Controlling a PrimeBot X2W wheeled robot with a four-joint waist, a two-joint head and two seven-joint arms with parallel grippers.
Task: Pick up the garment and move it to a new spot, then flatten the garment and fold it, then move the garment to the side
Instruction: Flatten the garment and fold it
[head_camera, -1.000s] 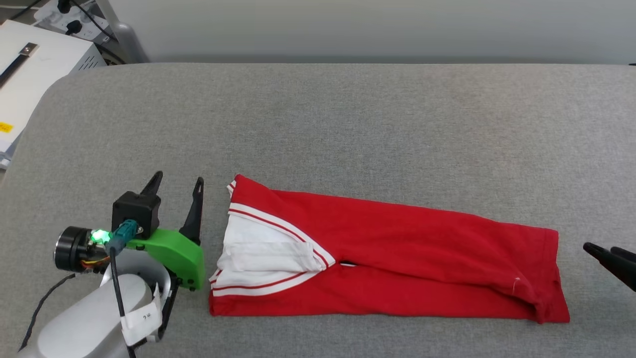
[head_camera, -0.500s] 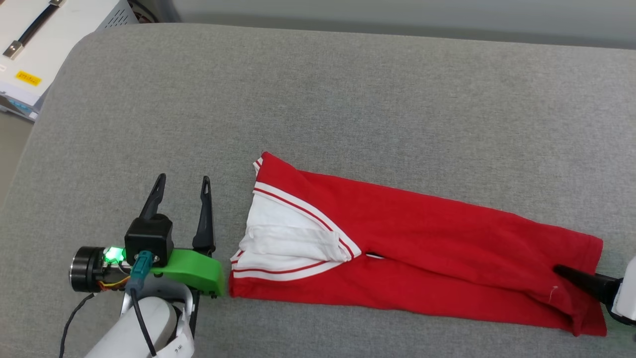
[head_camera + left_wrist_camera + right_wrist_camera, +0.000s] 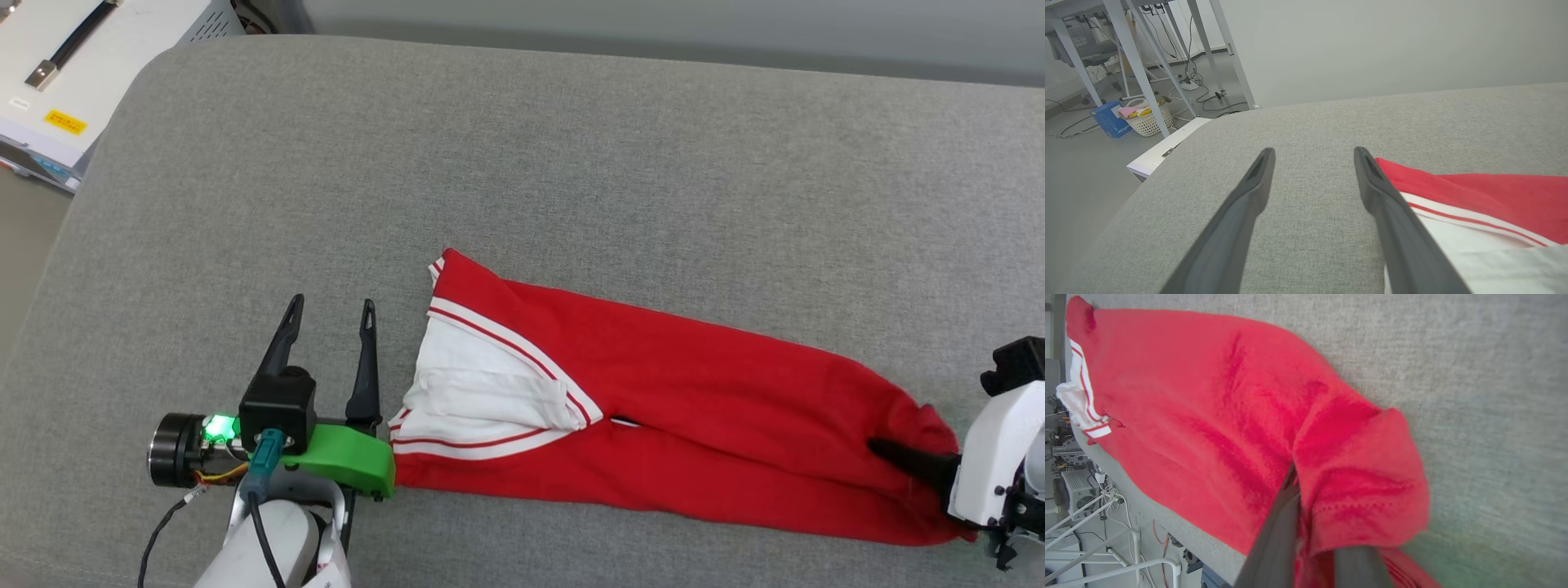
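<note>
One lengthwise fold is showing in the red T-shirt [image 3: 653,425] on the grey cushion [image 3: 571,163], where we are pinching its hem [image 3: 931,429] with our right gripper [image 3: 886,452], left gripper [image 3: 331,304] gaping empty by the sleeves [image 3: 482,392], judging further folding and shifting aside undone.

The garment [image 3: 694,425] is matt knit cloth (faintly fuzzy), the tabletop [image 3: 571,163] coarse-woven grey fabric.

**ROOM & FURNISHINGS: STOCK LIST**

1. Padded table [image 3: 571,163]: grey woven fabric top, rounded far-left corner.
2. White cabinet [image 3: 122,49]: black handle, yellow label, just off that corner.
3. Wall [image 3: 1372,41]: plain pale grey, behind far edge.
4. Floor [image 3: 1077,171]: grey.
5. White table legs [image 3: 1135,61], w/ basket [image 3: 1147,122], blue box [image 3: 1110,122] & cables [image 3: 1208,96] beneath.
6. Light: even.
</note>
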